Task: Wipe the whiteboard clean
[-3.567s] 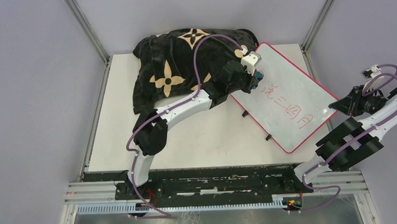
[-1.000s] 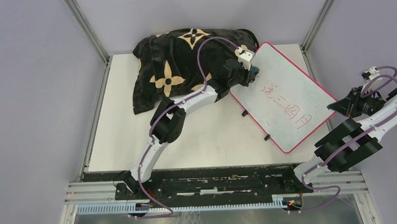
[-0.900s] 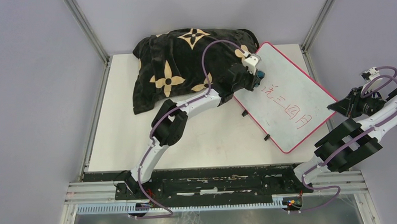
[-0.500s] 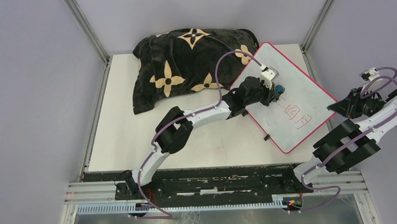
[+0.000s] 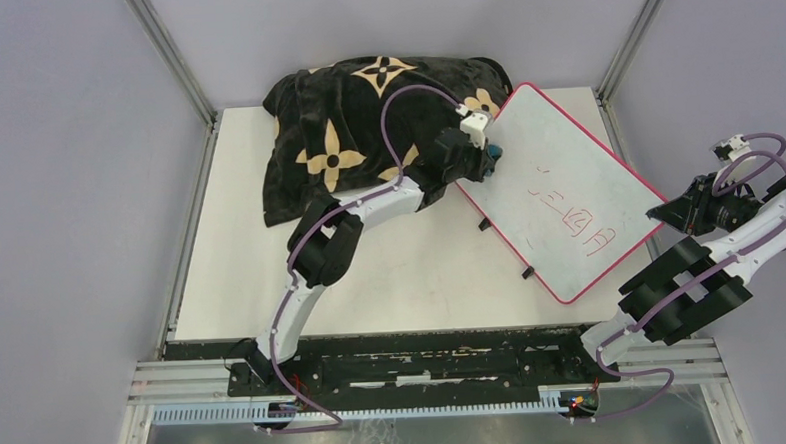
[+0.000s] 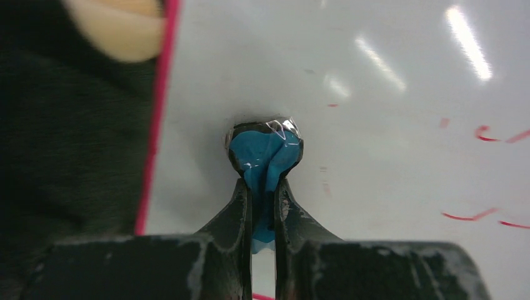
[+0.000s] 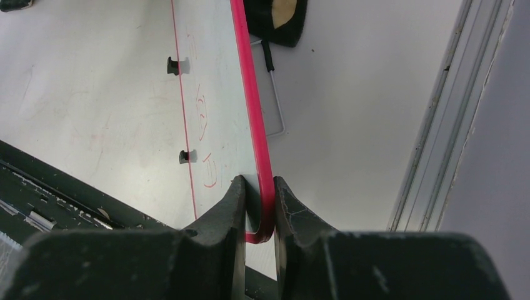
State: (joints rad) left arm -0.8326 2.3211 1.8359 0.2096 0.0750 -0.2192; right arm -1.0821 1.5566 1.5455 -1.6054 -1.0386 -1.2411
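The whiteboard (image 5: 567, 164), white with a red-pink rim, lies tilted at the table's right, its left edge against the pillow. Red handwritten marks (image 5: 574, 224) remain on its middle and lower part. My left gripper (image 5: 488, 154) is shut on a small blue eraser pad (image 6: 265, 150), which presses on the board (image 6: 387, 156) near its upper left rim. Faint red strokes (image 6: 481, 215) show to the right of the pad. My right gripper (image 5: 659, 210) is shut on the board's right corner, the red rim (image 7: 253, 106) pinched between its fingers (image 7: 257, 187).
A black pillow with tan flowers (image 5: 355, 124) lies at the back left, touching the board's left edge. Two black clips (image 5: 483, 224) stick out from the board's near edge. Metal frame posts (image 5: 166, 52) and grey walls enclose the white table (image 5: 371, 273).
My left gripper swept the blue pad out across the board's middle and back to the upper left edge. The topmost red writing is now mostly wiped away. The right arm stays put.
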